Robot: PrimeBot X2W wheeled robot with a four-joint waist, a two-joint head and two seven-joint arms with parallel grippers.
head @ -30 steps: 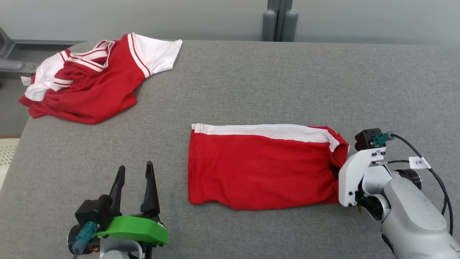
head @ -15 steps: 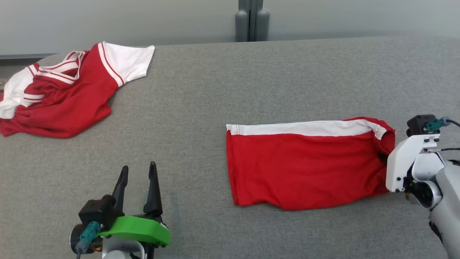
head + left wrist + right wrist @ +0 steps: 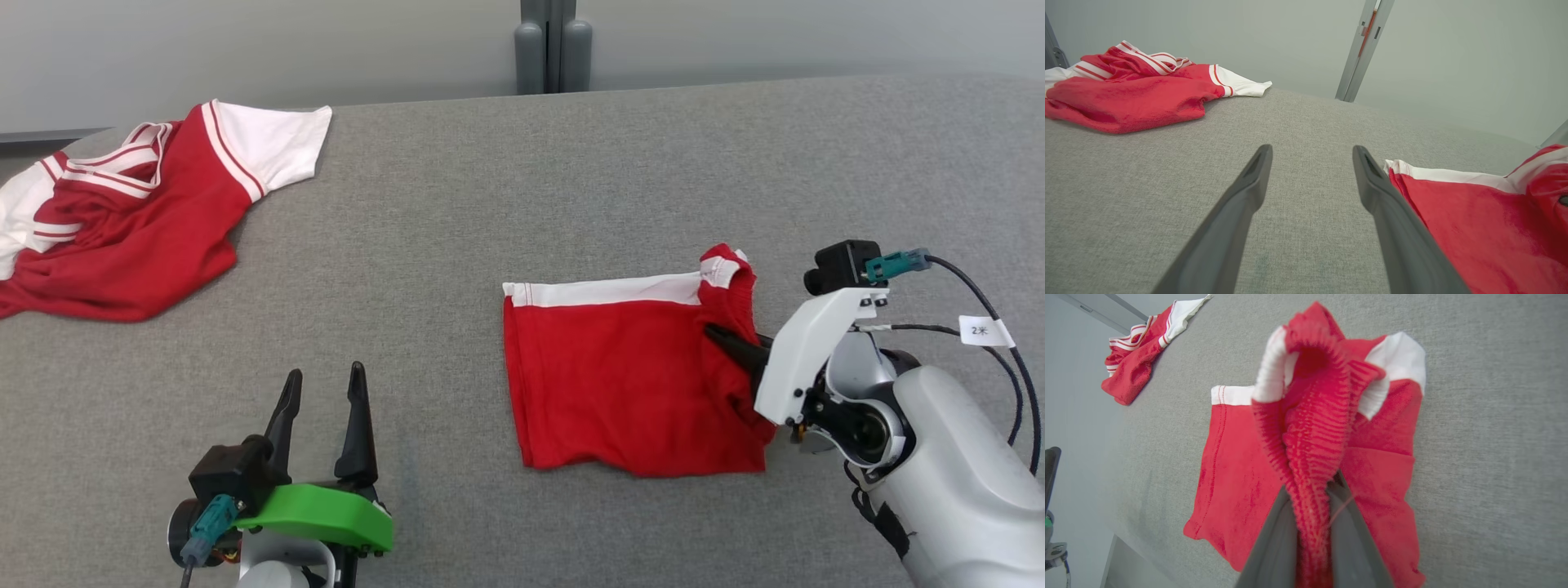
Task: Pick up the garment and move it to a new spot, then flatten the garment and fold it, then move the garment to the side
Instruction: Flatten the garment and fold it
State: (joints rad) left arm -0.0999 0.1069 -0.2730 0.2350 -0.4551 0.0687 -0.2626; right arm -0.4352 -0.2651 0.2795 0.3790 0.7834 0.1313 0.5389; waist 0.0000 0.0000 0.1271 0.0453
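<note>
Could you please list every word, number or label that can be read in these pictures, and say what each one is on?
"2米": on the small white tag hanging beside the right forearm, seen in the head view.
No other text: the red shorts and the red and white shirt show no readable print or label.

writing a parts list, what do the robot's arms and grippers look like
The left gripper has long tapered black fingers, a green mount and a teal plug. The right gripper has a white mount, grey forearm and black cable with white tag.
</note>
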